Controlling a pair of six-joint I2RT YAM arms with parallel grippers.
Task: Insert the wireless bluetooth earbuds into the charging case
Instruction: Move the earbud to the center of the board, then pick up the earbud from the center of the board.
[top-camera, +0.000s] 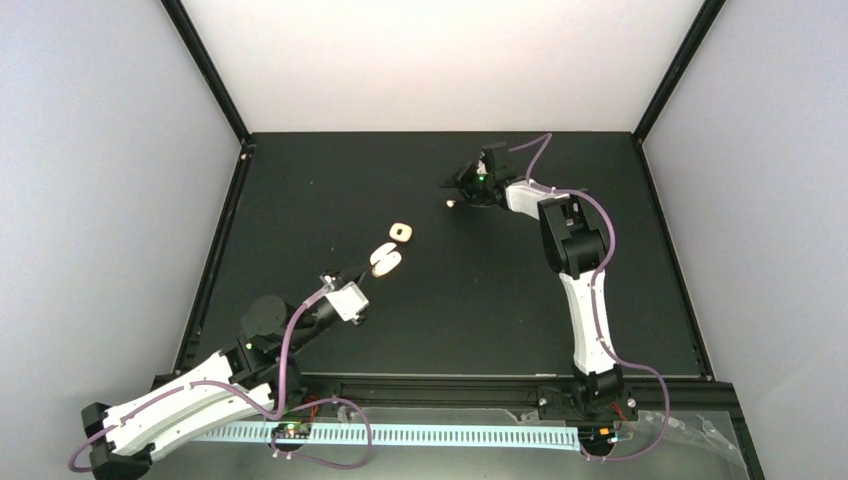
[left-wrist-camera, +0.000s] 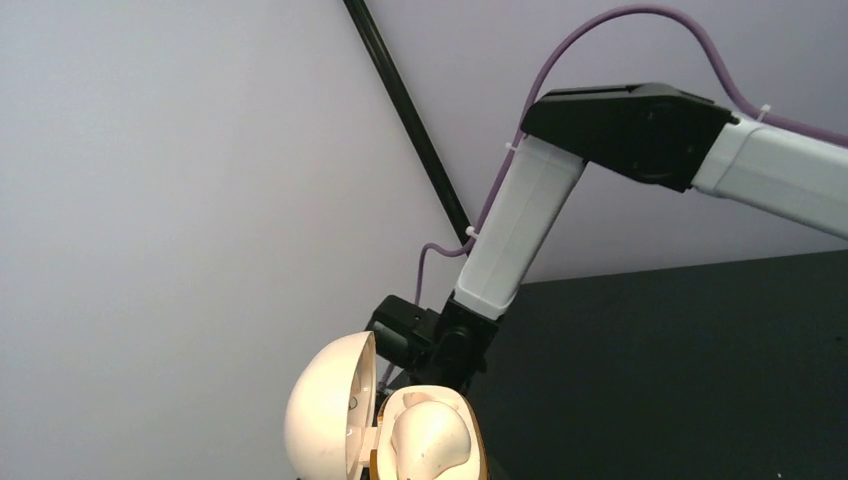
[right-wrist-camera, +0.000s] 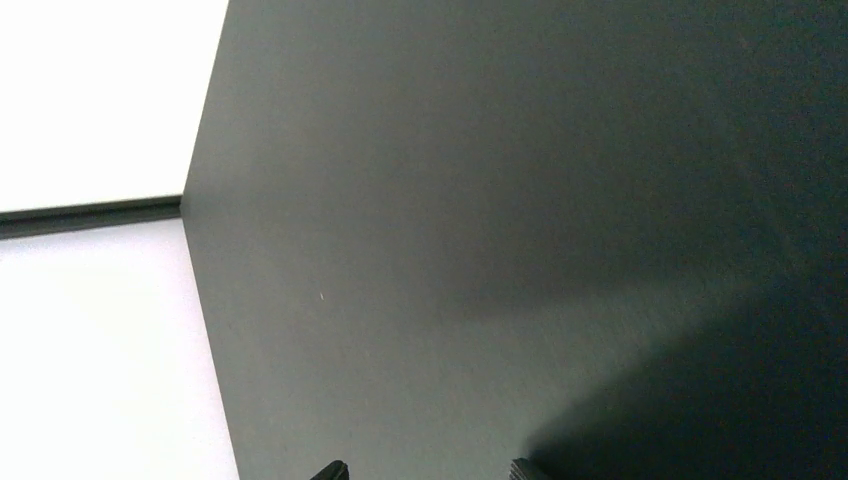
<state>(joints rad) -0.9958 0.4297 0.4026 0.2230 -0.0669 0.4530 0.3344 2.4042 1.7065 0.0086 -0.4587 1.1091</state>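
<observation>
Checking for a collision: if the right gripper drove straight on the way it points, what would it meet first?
Most likely the bare black tabletop; the wrist view shows nothing else ahead of the right gripper, though how far off is unclear.

Wide passage over table (top-camera: 470, 320) front and centre. Mid-left, open case (top-camera: 385, 260) and second case (top-camera: 402, 232) close together, tight gap. Tiny earbud (top-camera: 451, 203) just beside right gripper (top-camera: 462, 190). Far right, right arm (top-camera: 585, 290) crosses; walls (top-camera: 100, 200) box three sides.
</observation>
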